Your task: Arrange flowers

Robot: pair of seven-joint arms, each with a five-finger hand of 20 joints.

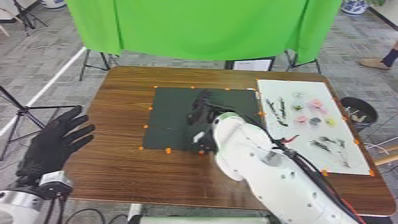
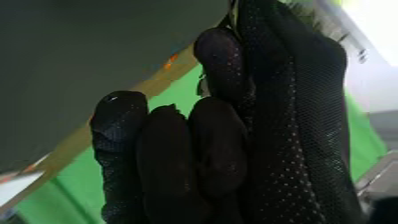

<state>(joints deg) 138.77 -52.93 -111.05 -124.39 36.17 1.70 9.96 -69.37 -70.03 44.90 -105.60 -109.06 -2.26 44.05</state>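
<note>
Gloved right hand [image 1: 206,107] — fingers curled, a thin sprig [image 2: 203,86] pinched — over the dark mat [image 1: 171,120].

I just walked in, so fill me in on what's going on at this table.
A robot is at work on a flower arrangement. Its right hand is over the dark mat in the middle of the table; whether it holds a stem, I can't tell. Pink flowers and green sprigs lie on the white board to the right. The left hand is open at the table's left edge.
</note>
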